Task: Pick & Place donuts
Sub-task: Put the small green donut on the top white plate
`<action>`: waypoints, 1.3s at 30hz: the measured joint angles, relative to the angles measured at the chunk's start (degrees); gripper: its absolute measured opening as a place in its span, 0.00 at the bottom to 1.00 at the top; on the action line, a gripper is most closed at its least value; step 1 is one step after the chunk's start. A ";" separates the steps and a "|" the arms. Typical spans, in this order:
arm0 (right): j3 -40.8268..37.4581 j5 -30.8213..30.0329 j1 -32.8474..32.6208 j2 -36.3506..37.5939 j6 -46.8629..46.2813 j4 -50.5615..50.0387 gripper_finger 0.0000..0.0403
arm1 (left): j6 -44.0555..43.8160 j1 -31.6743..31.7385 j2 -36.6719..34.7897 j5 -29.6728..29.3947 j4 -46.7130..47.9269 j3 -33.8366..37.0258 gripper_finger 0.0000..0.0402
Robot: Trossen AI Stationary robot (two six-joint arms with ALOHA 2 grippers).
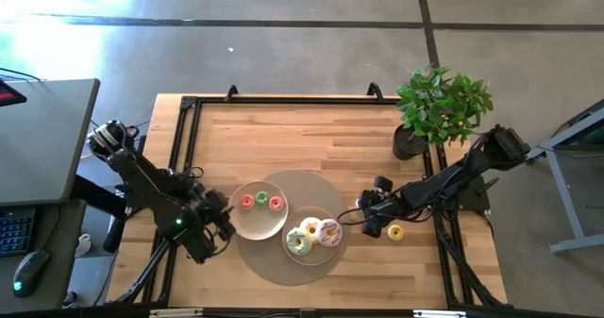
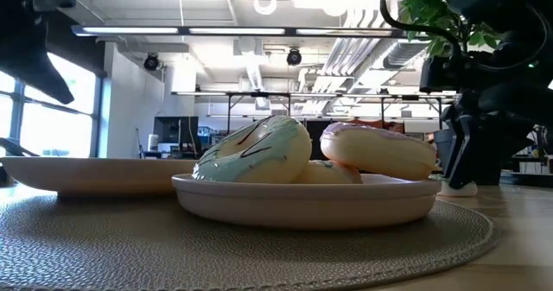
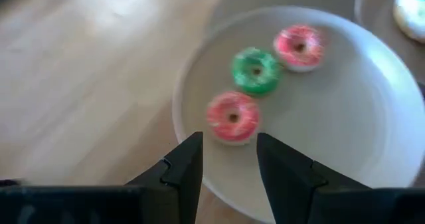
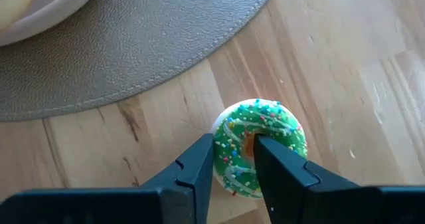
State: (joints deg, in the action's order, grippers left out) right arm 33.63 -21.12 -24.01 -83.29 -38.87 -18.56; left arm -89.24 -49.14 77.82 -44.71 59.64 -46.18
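Note:
My right gripper (image 1: 370, 225) stands right of the round mat, shut on a green mini donut with sprinkles (image 4: 265, 137) that sits on the wood. A yellow mini donut (image 1: 395, 232) lies just to its right. My left gripper (image 1: 225, 225) hovers open at the left rim of the left plate (image 1: 253, 225); in its wrist view the fingers (image 3: 229, 141) frame a red mini donut (image 3: 233, 116). A green mini donut (image 3: 255, 70) and a second red one (image 3: 299, 47) also lie flat on that plate. The right plate (image 2: 302, 200) carries three larger donuts: green (image 1: 298, 242), white (image 1: 310, 228), pink (image 1: 329, 231). My right gripper pinches one side of the green mini donut's ring (image 4: 229, 154). One finger (image 4: 202, 161) is at the outer rim and the other (image 4: 275, 164) reaches into the hole. The fingers come from above, pointing down. The donut lies flat with its pale base (image 2: 458, 187) on the table.
A grey round mat (image 1: 269, 257) lies under both plates. A potted plant (image 1: 439, 110) stands at the far right corner, behind my right arm. A black frame (image 1: 184, 129) runs along the table's edges. Bare wood stretches across the far half of the table.

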 joint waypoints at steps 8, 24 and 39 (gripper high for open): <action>0.00 -0.76 0.38 0.14 -1.64 4.35 0.02 | 3.43 0.02 0.01 -0.85 -4.07 2.59 0.34; 16.12 -5.52 3.41 -4.16 24.38 39.18 0.01 | 3.50 0.02 0.01 -4.84 -4.11 2.58 0.34; 53.13 12.23 8.38 -40.00 32.04 23.93 0.02 | 3.48 0.02 0.03 -6.73 -4.26 2.56 0.34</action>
State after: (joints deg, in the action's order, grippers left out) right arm 86.76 -8.89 -15.64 -123.29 -6.83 5.36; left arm -85.76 -49.12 77.84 -51.44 55.37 -43.62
